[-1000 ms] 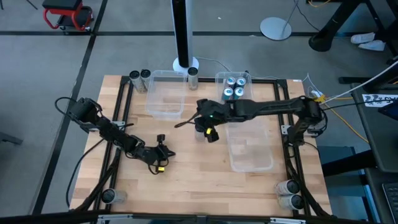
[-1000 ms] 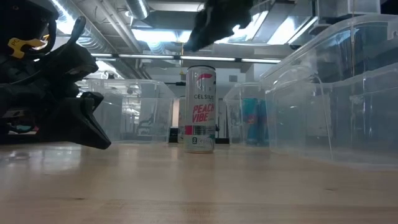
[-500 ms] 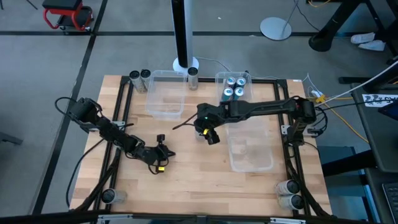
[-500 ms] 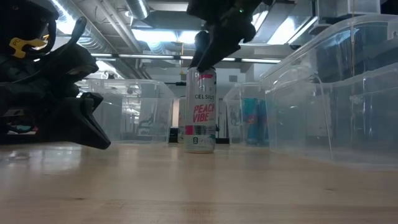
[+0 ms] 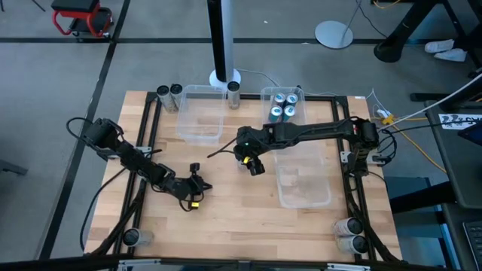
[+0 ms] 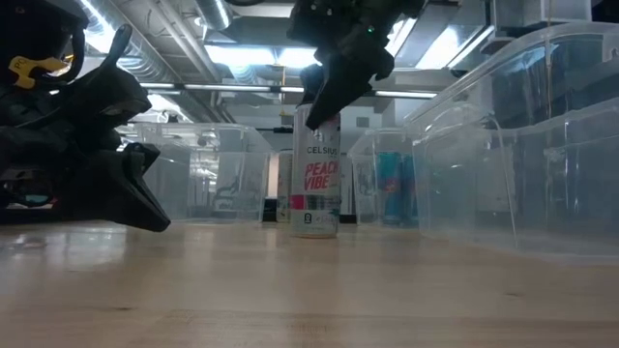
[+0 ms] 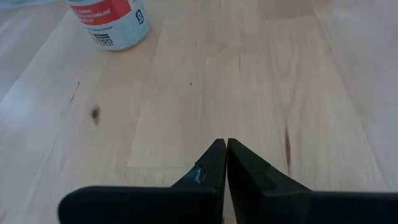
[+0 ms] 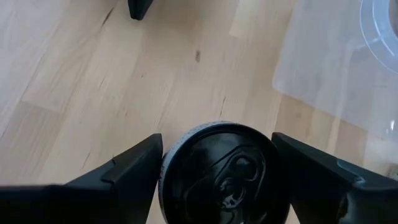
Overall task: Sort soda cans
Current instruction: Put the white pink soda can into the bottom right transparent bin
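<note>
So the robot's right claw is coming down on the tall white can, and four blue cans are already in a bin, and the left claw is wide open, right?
Almost. The left gripper is shut, not wide open: the left wrist view shows its two fingers pressed together. The rest holds: the right gripper straddles the white can, and four blue cans sit in a bin.

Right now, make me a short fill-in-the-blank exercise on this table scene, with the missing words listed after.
1. The right gripper has its fingers on either side of the top of a standing ____.
2. The left gripper rests low over the wooden table with its fingers ____.
3. The four blue cans stand inside a clear ____.
4. The word above VIBE on the can is ____.

Missing words: can; shut; bin; PEACH
</note>
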